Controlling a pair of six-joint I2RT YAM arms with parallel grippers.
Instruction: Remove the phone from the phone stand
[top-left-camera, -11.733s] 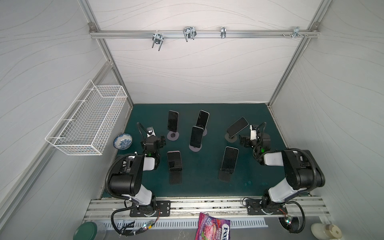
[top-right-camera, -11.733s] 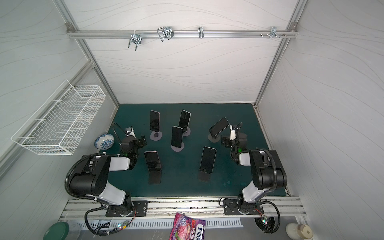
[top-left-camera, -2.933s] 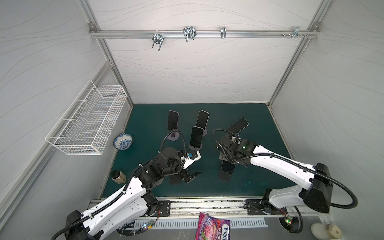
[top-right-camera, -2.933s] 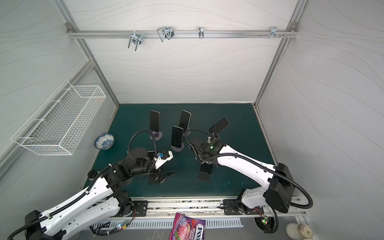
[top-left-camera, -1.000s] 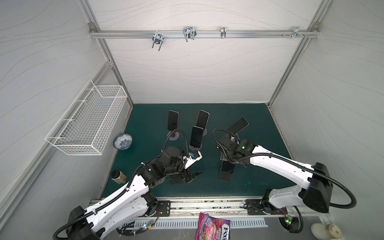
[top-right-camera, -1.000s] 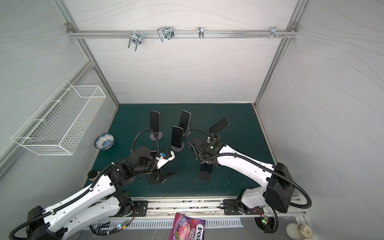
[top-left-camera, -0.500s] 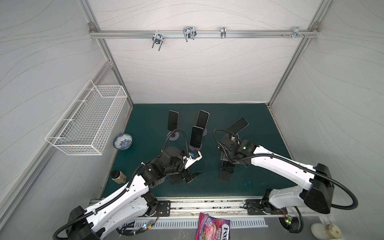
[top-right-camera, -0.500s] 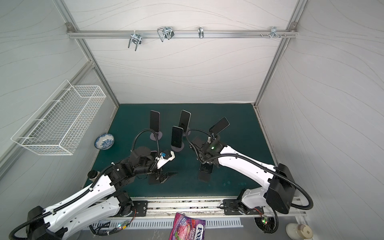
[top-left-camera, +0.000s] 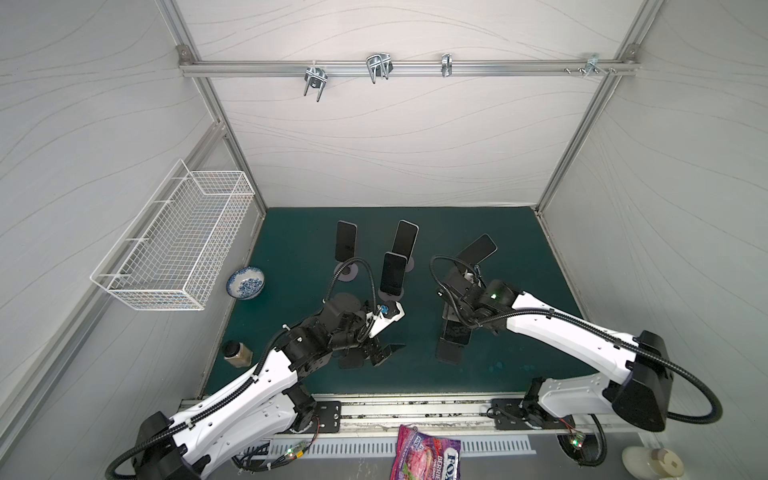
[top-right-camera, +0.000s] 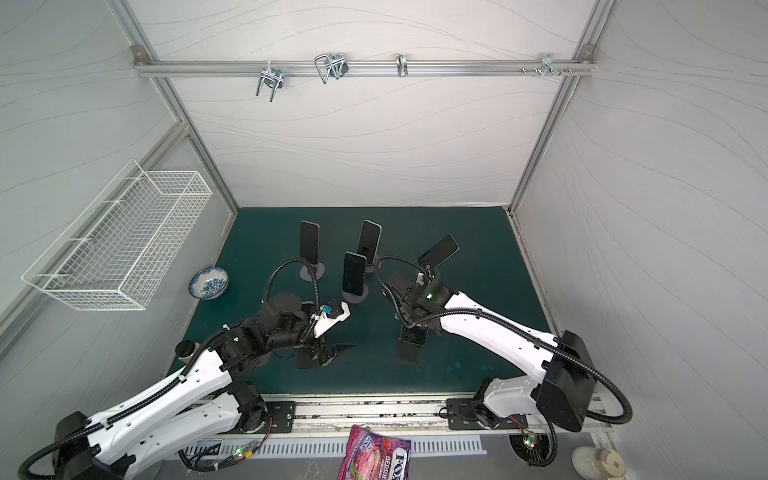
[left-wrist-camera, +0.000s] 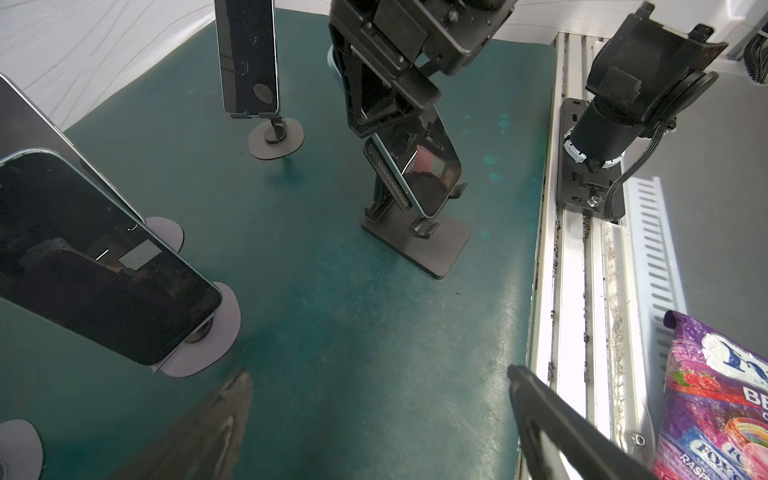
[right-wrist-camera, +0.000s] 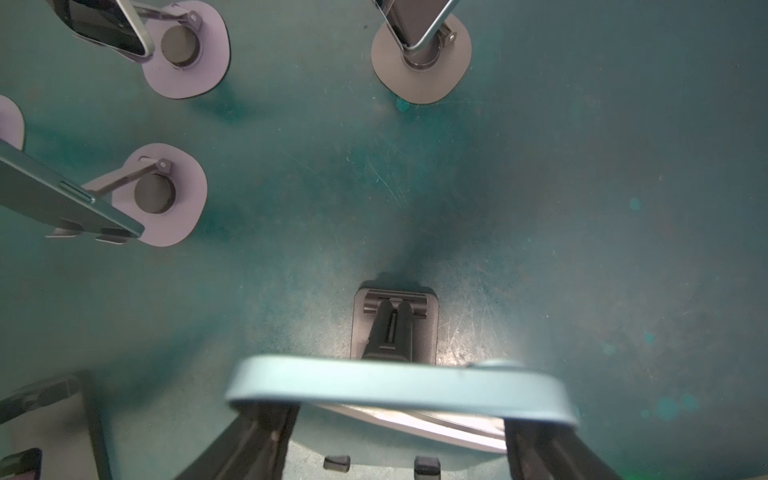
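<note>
Green mat (top-left-camera: 299, 249): bare ground ahead of the stand. A phone that slips free would drop onto it or against the metal rail (left-wrist-camera: 573, 291) at its front edge.
Right arm (top-left-camera: 561, 328): stretched in from the front right, with its cable loop close to the tilted phone (top-left-camera: 478, 249) behind. A wide or hasty lift could knock that neighbour off its own stand.
Phone stand (left-wrist-camera: 419, 245): black, with a flat rectangular base on the mat at the front right and nothing pinning it. If the phone snags, the stand will likely tip or be dragged along.
Phone (left-wrist-camera: 424, 174): pale-blue-edged, leaning back on the stand's cradle, its lower edge at or just above the lips. Whether it has cleared them cannot be told.
Left gripper (left-wrist-camera: 378, 372): jaws spread wide and empty, hovering over the mat apart from the stand. It steadies nothing, so 1 arm bears the whole removal.
Right gripper (right-wrist-camera: 399, 417): clamped across the phone's 2 long edges near its top. Smooth edges held so high may let the phone pivot or slide down.
Stand lips (left-wrist-camera: 422, 229): 2 small hooks under the phone. Pulling forward instead of upward would catch on them.
</note>
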